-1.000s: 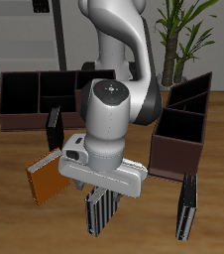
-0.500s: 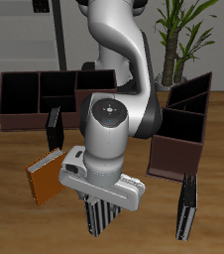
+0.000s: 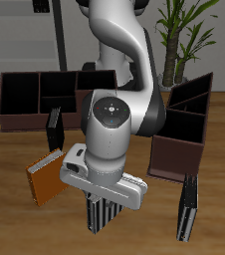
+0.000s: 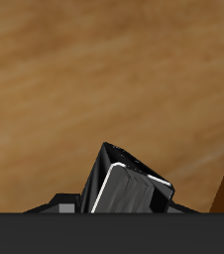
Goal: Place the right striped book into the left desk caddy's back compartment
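- Since a second ago, your gripper [image 3: 105,203] has come down over the right striped book [image 3: 102,213], and its body now hides more of the cover than it did then; over the last half second the gripper has begun to rise slightly, the book moving with it.
- That suggests you are at the grasp itself: the fingers look set about the book's upper end, and they seem to be clamped on it.
- In the wrist view the right striped book [image 4: 132,187] fills the space right under the hand, a rounded, glossy dark edge with a pale line along it, the wooden table [image 4: 94,69] behind.
- The book lies near the table's front edge, between the orange book [image 3: 45,176] and the slim dark book [image 3: 188,207]; its grey and black lengthwise stripes show below the gripper.
- The left desk caddy [image 3: 180,134] is a rigid dark maroon-brown box standing beyond the slim dark book, and its back compartment [image 3: 191,99], the tall slant-walled section, is open at the top and holds nothing you can see.
- The book is hard, flat and smooth-covered, so a grip near one end may let it swing.
- A wide brown caddy [image 3: 45,97] stands farther back, and a potted plant [image 3: 184,30] behind that.
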Available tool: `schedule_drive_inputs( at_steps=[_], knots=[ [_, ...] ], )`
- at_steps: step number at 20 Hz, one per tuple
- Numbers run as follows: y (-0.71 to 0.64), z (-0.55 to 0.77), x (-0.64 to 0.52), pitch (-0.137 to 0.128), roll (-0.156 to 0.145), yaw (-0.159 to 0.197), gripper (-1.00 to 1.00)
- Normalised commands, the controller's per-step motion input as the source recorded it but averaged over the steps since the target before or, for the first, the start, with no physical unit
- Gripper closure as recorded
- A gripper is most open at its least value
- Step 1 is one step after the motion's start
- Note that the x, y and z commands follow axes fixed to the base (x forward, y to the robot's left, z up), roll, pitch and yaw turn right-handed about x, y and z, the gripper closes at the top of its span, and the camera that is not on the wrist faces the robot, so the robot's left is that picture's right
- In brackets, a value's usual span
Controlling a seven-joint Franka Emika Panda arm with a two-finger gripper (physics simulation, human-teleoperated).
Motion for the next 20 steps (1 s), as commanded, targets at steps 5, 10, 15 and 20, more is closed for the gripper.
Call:
schedule_drive_inputs(
  at_steps=[5, 10, 15, 20],
  knots=[
    [-0.01, 0.46, -0.19, -0.033, -0.003, 0.014, 1.00],
    [-0.01, 0.66, -0.26, -0.056, -0.024, 0.036, 1.00],
    [0.01, 0.69, -0.34, -0.058, -0.010, 0.053, 1.00],
    [-0.04, 0.64, -0.39, -0.039, -0.022, 0.030, 1.00]
  ],
)
